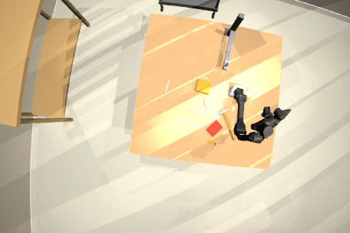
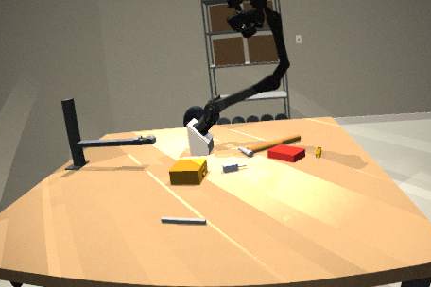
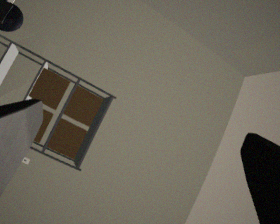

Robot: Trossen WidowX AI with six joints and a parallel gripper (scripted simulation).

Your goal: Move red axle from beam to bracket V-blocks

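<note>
Exterior view, left to right: the bracket point(image 1: 229, 50) point(image 2: 113, 143) is seen upright at left, small blocks carried near its arm's free end; a grey bar point(image 1: 166, 86) point(image 2: 183, 221) and yellow block point(image 1: 203, 86) point(image 2: 187, 172) are seen lying apart. The gripper point(image 1: 277, 113) point(image 2: 243, 20) point(image 3: 144, 127) is held high, spread wide, empty (red axle can't be made out).

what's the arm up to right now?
The arm is handling nothing. Its gripper is open and empty, raised high and turned away from the things on the table. The yellow block, red block and hammer lie on the tabletop. I can't make out a red axle, so its whereabouts stay unsettled.
</note>
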